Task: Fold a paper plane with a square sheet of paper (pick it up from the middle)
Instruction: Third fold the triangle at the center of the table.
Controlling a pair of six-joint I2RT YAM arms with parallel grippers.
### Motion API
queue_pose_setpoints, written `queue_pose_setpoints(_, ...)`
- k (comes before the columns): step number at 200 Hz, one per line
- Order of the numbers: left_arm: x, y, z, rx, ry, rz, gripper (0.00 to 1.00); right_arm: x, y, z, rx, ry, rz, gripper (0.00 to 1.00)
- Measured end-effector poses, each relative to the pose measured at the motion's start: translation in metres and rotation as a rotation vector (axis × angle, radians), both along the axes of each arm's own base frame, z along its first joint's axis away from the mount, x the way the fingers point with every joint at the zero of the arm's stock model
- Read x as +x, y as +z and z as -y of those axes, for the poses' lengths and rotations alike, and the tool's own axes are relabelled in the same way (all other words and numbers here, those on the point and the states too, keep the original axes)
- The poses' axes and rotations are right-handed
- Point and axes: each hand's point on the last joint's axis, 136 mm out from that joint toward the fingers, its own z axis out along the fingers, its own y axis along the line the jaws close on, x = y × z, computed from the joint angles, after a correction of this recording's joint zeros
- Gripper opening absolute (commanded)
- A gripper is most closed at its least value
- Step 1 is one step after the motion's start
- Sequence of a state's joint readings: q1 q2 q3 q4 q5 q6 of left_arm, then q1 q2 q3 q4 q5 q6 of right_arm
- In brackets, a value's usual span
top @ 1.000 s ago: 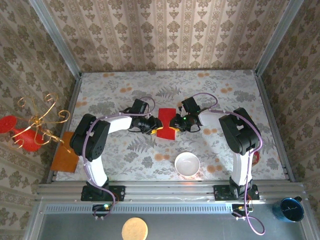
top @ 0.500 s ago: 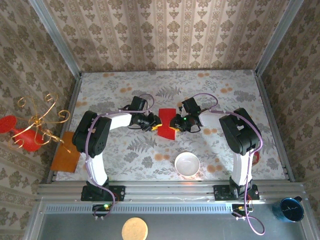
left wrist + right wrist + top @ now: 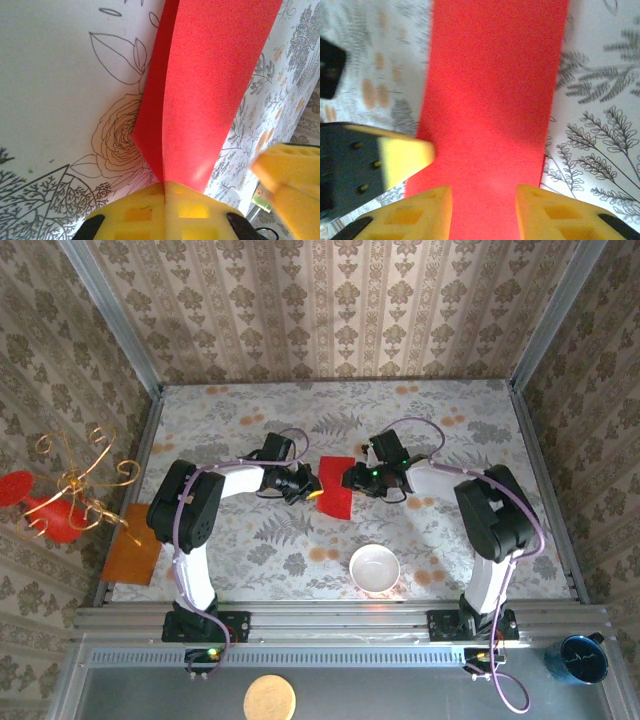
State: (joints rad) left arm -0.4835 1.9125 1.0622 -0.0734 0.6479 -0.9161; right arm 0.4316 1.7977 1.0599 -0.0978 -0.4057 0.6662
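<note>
Floral table (image 3: pixel 240 540), square sheet of paper (image 3: pixel 210 90) edge-first inside left gripper's (image 3: pixel 165 186) pinch.

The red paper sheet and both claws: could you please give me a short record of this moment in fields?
paper: red sheet, mid-table, two layers showing at the pinched edge
left claw: shut on the sheet's edge
right claw: open, both fingers over the sheet
white bowl: nearer the arm bases, apart from the sheet
</note>
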Motion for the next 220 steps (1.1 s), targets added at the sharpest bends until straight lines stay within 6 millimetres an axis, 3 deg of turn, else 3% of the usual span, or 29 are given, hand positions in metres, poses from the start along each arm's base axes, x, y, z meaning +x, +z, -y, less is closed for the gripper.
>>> queue_pose_setpoints(22,0.001,0.002,0.0,-0.005,0.013,-0.006,0.0,0.004,0.028,0.002,-0.035,0.041,0.135,0.44)
queue_pose_setpoints(40,0.003,0.007,0.001,-0.015,0.026,-0.005,0.0,0.0,0.036,0.002,-0.08,0.085,0.234,0.48)
queue_pose_setpoints(84,0.01,0.018,0.002,-0.033,0.074,0.001,0.0,-0.038,0.017,-0.024,-0.207,0.306,0.384,0.55)
queue_pose_setpoints(128,0.015,0.021,0.0,-0.042,0.115,-0.013,0.0,-0.061,0.014,-0.059,-0.331,0.538,0.615,0.62)
queue_pose_setpoints(175,0.015,0.02,-0.001,-0.048,0.136,-0.029,0.0,-0.05,0.005,-0.065,-0.428,0.619,0.739,0.59)
queue_pose_setpoints(220,0.015,0.024,-0.001,-0.054,0.136,-0.02,0.0,-0.043,-0.007,-0.064,-0.495,0.665,0.78,0.5)
